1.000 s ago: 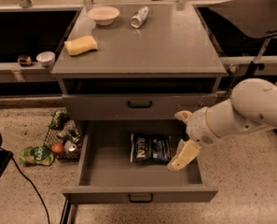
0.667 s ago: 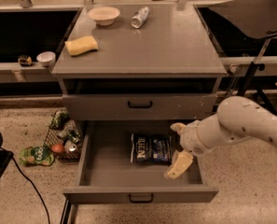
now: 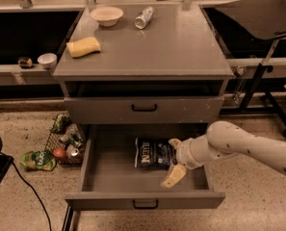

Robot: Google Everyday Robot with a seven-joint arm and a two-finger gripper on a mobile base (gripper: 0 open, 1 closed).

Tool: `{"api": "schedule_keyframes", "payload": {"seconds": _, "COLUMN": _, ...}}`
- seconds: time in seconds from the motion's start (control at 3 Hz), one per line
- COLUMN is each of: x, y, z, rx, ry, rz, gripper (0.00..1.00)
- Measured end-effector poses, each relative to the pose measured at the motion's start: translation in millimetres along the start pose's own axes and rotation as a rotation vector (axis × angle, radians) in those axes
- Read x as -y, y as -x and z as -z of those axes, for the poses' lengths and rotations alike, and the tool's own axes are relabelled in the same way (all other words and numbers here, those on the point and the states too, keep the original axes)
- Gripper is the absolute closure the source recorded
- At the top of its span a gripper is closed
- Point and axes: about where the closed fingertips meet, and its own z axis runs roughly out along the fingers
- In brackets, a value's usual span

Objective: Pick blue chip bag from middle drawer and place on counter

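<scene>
The blue chip bag [image 3: 151, 153] lies flat at the back of the open middle drawer [image 3: 145, 200], right of its centre. My gripper [image 3: 174, 159] is inside the drawer at the bag's right end. Its jaws are open, with one cream finger [image 3: 174, 143] at the bag's upper right corner and the other [image 3: 173, 176] in front of the bag over the drawer floor. It holds nothing. The white arm comes in from the right. The counter [image 3: 166, 47] is the grey cabinet top above.
On the counter are a yellow sponge [image 3: 83, 46], a white bowl [image 3: 107, 16] and a can [image 3: 143, 17] lying on its side. A closed drawer [image 3: 145, 109] is above the open one. A wire basket [image 3: 65, 143] and a green pouch [image 3: 36, 160] lie on the floor at left.
The arm has moved left and down into the drawer, bringing the open gripper up to the bag's right end. The bag has not moved.
</scene>
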Motion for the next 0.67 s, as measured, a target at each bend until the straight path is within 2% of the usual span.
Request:
{"api": "schedule_keyframes", "payload": {"seconds": 0.33, "x": 19.3, "y": -28.5, "z": -48.4, "rx": 0.047, "ry": 0.020, "rz": -0.048, "gripper": 0.00}}
{"api": "schedule_keyframes", "payload": {"seconds": 0.67, "x": 19.3, "y": -28.5, "z": -48.5, "rx": 0.047, "ry": 0.020, "rz": -0.048, "gripper": 0.00}}
